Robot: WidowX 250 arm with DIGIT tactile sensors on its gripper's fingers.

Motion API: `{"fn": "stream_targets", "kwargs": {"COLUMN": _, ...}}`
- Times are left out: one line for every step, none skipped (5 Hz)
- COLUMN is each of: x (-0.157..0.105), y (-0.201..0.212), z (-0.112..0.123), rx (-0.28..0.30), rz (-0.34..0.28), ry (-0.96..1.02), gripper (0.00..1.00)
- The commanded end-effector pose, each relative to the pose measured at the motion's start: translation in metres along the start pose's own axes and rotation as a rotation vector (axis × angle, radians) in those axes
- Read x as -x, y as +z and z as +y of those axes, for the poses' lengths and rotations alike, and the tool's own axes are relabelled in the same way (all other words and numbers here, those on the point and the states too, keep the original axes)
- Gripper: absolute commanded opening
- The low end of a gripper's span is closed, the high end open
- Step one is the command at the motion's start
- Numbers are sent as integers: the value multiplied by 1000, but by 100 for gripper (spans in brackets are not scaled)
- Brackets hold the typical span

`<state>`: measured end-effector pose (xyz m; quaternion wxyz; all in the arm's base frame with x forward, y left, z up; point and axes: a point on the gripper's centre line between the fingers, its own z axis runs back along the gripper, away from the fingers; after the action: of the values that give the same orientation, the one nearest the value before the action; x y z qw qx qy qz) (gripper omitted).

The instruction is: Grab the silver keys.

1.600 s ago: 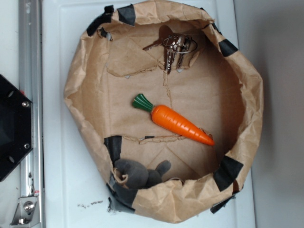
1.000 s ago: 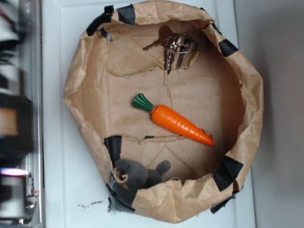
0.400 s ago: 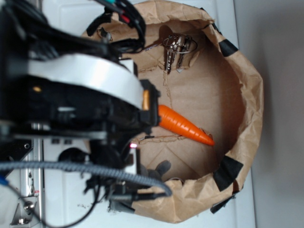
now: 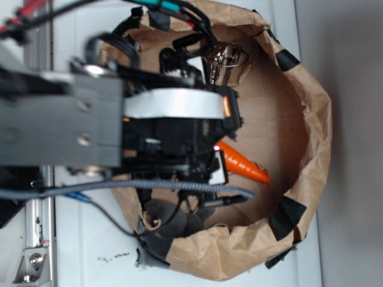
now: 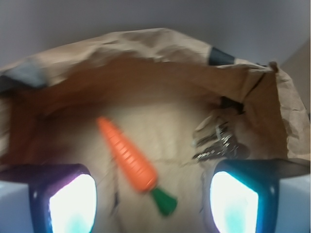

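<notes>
Gripper (image 5: 153, 201) spread, empty, above the crumpled brown paper basket (image 4: 311, 113). Silver keys (image 5: 216, 143) on wire rings lie beside the orange toy carrot (image 5: 127, 158) — probably light, rigid, slippery; pinch the clustered rings.

Arm (image 4: 161, 128): black housings, one broad white curved band (image 4: 170, 104) across the middle, a flat grey block (image 4: 60, 122) with two small round screws, an orange patch beside the band, a tiny red light low down. Cables: a grey ribbed hose (image 4: 137, 186), thin black leads, red, green and blue wires. Wrist view, blurred: two dark finger pads (image 5: 63, 201) with bright whitish-cyan faces, one rimmed purple, one teal.
</notes>
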<state>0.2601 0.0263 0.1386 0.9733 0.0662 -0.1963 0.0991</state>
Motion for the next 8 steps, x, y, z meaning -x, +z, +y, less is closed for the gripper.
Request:
{"fn": "stream_targets", "kwargs": {"x": -12, "y": -10, "z": 14, "rx": -72, "rz": 12, "ry": 65, "gripper": 100}}
{"fn": "stream_targets", "kwargs": {"x": -12, "y": -10, "z": 14, "rx": -72, "rz": 12, "ry": 65, "gripper": 100}}
{"fn": "stream_targets", "kwargs": {"x": -12, "y": -10, "z": 14, "rx": -72, "rz": 12, "ry": 65, "gripper": 100}}
{"fn": "stream_targets", "kwargs": {"x": -12, "y": -10, "z": 14, "rx": -72, "rz": 12, "ry": 65, "gripper": 100}}
{"fn": "stream_targets", "kwargs": {"x": -12, "y": -10, "z": 14, "rx": -72, "rz": 12, "ry": 65, "gripper": 100}}
{"fn": "stream_targets", "kwargs": {"x": -5, "y": -19, "z": 32, "rx": -149, "rz": -10, "ry": 129, "gripper": 100}}
{"fn": "stream_targets", "kwargs": {"x": -3, "y": -24, "z": 46, "rx": -170, "rz": -12, "ry": 137, "gripper": 100}}
{"fn": "stream_targets", "kwargs": {"x": 5, "y": -22, "z": 53, "rx": -158, "rz": -21, "ry": 94, "gripper": 100}}
